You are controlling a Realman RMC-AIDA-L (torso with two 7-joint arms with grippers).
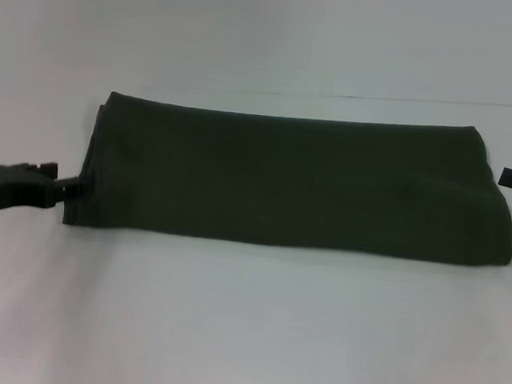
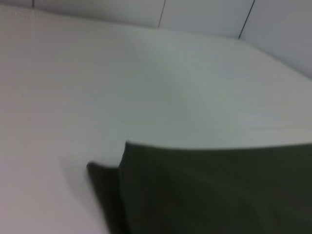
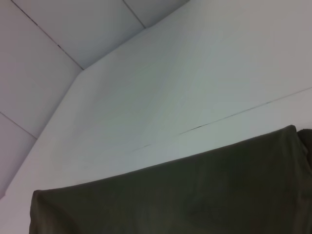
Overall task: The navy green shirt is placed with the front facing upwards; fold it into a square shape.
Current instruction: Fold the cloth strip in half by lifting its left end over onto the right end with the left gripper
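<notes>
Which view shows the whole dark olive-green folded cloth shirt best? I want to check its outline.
The head view: the dark olive-green folded cloth shirt lies there as a complete long rectangle, every edge visible. The left wrist view catches only one end; the right wrist view shows just one long edge.

navy green shirt (image 1: 292,181), folded, long flat band

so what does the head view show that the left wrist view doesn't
Only the head view shows the whole shirt as a long folded rectangle, the left gripper at its left end, and the right gripper just off its right end. The left wrist view shows one shirt corner close up, sticking out past the folded edge, plus wall panels behind the table. Both show the dark green shirt lying flat on the white table, with no lettering visible.
</notes>
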